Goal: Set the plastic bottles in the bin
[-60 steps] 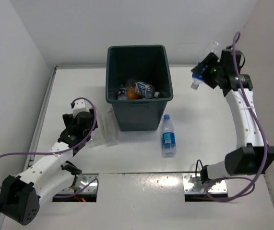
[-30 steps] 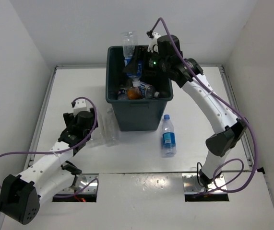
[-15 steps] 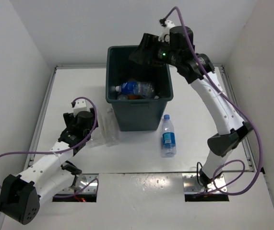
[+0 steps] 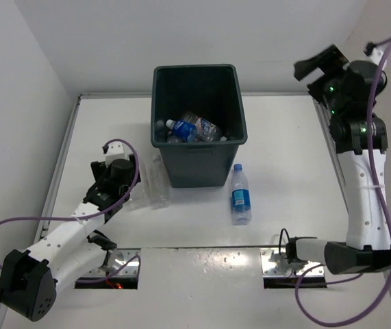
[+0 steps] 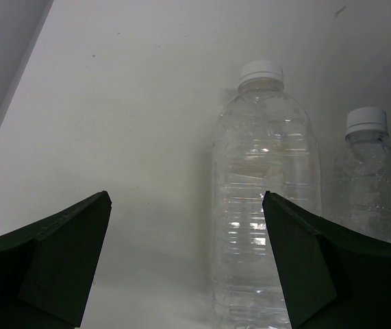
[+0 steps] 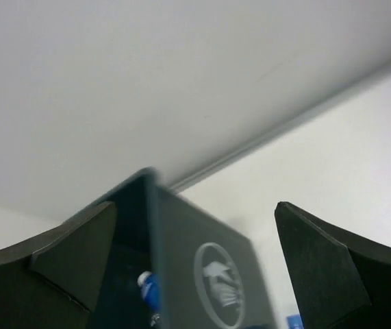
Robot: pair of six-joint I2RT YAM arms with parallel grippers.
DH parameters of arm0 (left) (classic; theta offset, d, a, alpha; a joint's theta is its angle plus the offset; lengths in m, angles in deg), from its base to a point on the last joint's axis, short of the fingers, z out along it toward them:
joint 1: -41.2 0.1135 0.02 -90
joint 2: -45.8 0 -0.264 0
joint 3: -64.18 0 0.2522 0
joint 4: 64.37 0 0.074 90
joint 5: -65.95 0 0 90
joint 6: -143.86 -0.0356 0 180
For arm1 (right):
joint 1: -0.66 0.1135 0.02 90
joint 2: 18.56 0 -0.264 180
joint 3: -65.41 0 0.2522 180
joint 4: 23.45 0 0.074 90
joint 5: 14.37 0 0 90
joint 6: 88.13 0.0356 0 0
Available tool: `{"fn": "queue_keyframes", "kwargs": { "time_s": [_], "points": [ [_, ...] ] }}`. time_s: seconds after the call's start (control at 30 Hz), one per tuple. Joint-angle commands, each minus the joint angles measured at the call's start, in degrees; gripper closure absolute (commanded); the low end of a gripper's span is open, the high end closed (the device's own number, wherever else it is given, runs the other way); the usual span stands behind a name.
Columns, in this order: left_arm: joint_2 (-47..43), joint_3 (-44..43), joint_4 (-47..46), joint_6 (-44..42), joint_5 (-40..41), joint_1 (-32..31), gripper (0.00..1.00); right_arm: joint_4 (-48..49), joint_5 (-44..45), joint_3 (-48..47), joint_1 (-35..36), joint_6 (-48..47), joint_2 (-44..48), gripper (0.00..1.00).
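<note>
The dark grey bin [image 4: 198,164] stands at the table's middle back, with several plastic bottles [image 4: 194,127] lying inside. A blue-labelled bottle [image 4: 240,195] lies on the table just right of the bin's front. Two clear bottles [image 4: 158,181] lie left of the bin. My left gripper [image 4: 130,188] is open and low beside them. In the left wrist view the nearer clear bottle [image 5: 263,205] lies by the right finger and the other bottle [image 5: 373,185] further right. My right gripper [image 4: 311,75] hangs open and empty, high to the right of the bin [image 6: 216,274].
White walls close in the table on the left, back and right. Two metal mounting plates [image 4: 284,264] sit at the near edge by the arm bases. A purple cable [image 4: 17,223] loops from the left arm.
The right gripper opened over the bin and dropped its bottle in, then swung away to the right. The dropped blue-labelled bottle now lies among the others. The left arm has not moved.
</note>
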Motion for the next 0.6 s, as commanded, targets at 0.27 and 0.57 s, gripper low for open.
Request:
{"fn": "queue_keyframes", "kwargs": {
  "time_s": [0.27, 0.57],
  "points": [
    [-1.03, 0.39, -2.34, -0.45, -0.02, -0.68, 0.00, 2.92, -14.02, 41.79, -4.98, 8.93, 7.32, 0.01],
    [-1.03, 0.92, -2.34, -0.45, -0.02, -1.21, 0.00, 9.78, -21.24, 59.55, 3.81, 7.52, 1.98, 0.01]
  ]
}}
